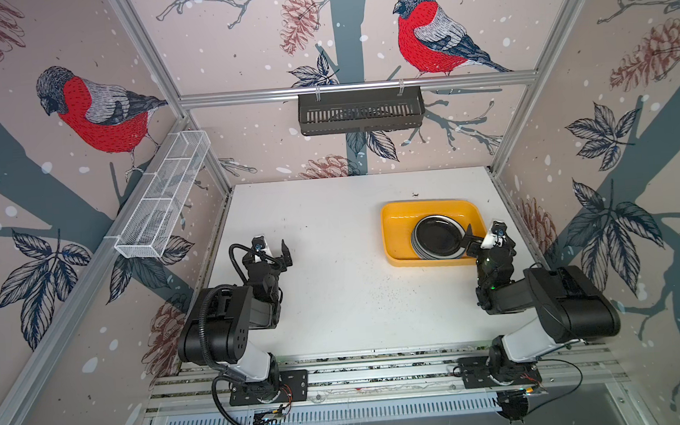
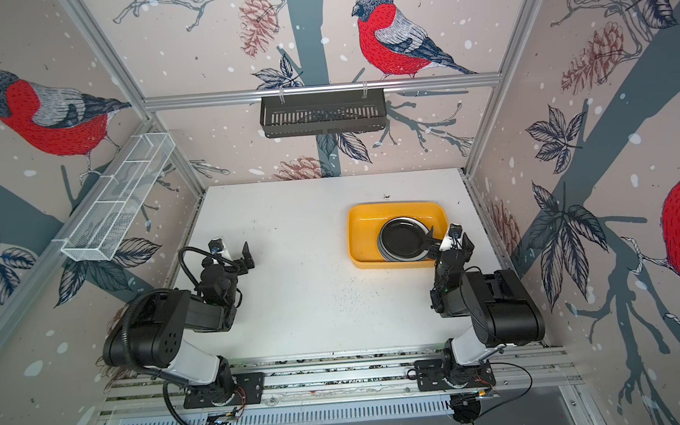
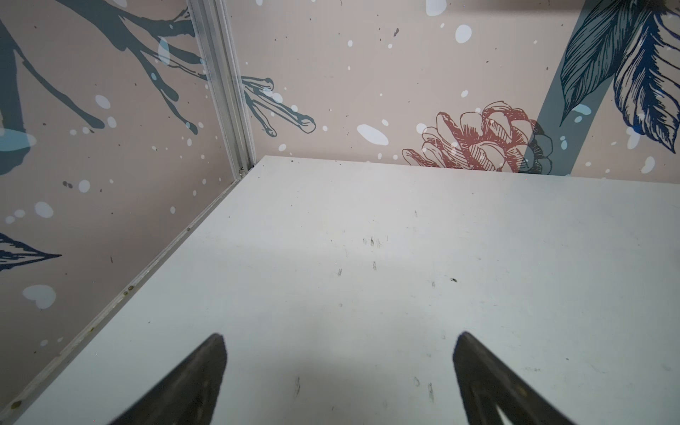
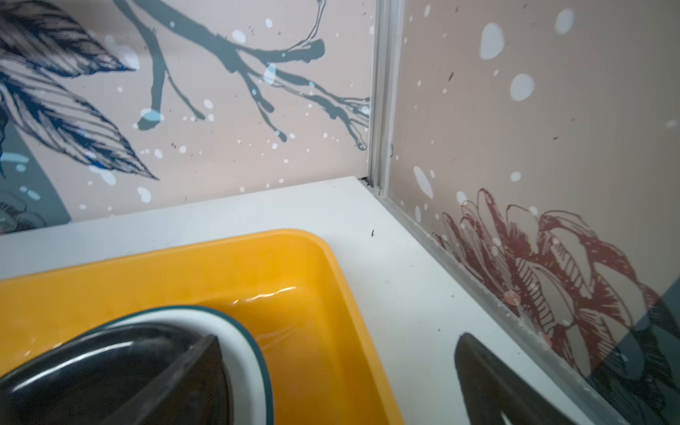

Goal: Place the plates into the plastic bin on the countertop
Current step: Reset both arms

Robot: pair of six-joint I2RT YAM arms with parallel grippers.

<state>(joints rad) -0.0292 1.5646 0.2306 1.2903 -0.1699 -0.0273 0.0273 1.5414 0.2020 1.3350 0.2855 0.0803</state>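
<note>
The plates (image 1: 439, 237) lie as one stack inside the plastic bin (image 1: 427, 206), toward its near side. A plain black plate (image 2: 404, 236) is on top and a white plate with a teal rim (image 4: 239, 323) shows under it. The bin stands on the right part of the countertop (image 1: 335, 294). No other plate is seen there, so the task looks nearly finished. The right gripper (image 4: 338, 340) has its jaws wide apart and holds nothing; one finger hangs over the black plate's edge, the other outside the bin. To retreat well, it should probably rise straight up first, so that no finger drags the stack or catches the bin wall. The left gripper (image 3: 342, 335) is also spread wide and empty, over bare countertop well apart from the bin.
</note>
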